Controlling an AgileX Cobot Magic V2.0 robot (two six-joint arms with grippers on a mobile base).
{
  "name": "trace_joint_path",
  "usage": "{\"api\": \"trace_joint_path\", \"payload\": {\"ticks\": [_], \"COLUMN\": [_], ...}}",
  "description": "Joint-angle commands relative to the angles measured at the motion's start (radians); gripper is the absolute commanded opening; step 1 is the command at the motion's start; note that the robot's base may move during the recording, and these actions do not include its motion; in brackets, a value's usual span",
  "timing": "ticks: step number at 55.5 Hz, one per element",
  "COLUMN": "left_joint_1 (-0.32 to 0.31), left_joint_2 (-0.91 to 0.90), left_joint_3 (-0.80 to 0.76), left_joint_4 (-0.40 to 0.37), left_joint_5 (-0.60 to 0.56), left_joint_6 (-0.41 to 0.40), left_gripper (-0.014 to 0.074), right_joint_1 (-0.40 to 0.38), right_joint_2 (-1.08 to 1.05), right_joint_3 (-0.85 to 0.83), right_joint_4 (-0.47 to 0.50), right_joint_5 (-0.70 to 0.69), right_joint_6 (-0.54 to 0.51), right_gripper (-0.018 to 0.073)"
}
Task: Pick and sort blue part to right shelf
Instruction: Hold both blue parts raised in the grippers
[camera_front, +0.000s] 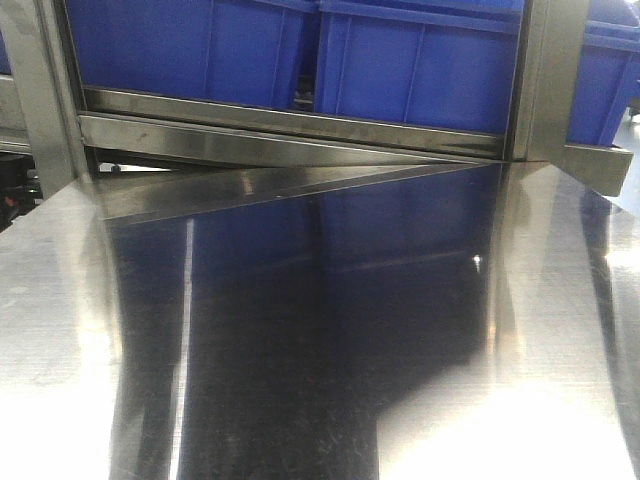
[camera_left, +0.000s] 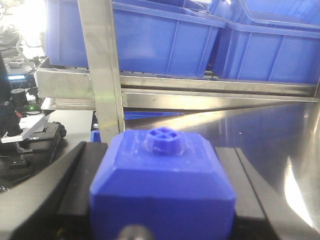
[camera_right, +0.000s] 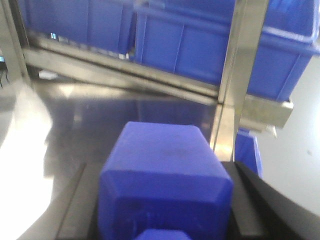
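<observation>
In the left wrist view a blue part, a chamfered block with a round knob on top, sits clamped between black fingers; my left gripper is shut on it. In the right wrist view a second blue part, smooth on top, is held the same way by my right gripper. Both hang over the steel table in front of the right shelf, whose steel rail carries large blue bins. Neither gripper shows in the front view.
The reflective steel table runs up to the shelf rail. Upright steel posts stand at the table's far edge, well beyond the grippers. Dark equipment lies beyond the table's left edge. A small blue object sits behind the right post.
</observation>
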Motion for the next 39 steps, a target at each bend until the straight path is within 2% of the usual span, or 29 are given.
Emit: {"api": "trace_joint_path", "payload": {"ticks": [1,39], "left_joint_1": [0.003,0.003], "left_joint_2": [0.008,0.008], "left_joint_3": [-0.026,-0.026], "left_joint_4": [0.000,0.000], "left_joint_5": [-0.089,-0.089], "left_joint_6": [0.001,0.001], "left_gripper": [0.0332,0.0332], "right_joint_1": [0.000,0.000], "right_joint_2": [-0.028,-0.052], "right_joint_3": [-0.023,-0.023], "right_joint_4": [-0.014,-0.014], "right_joint_5": [-0.080,-0.105], "right_joint_6": [-0.012,-0.012], "right_gripper": [0.0185,0.0185]}}
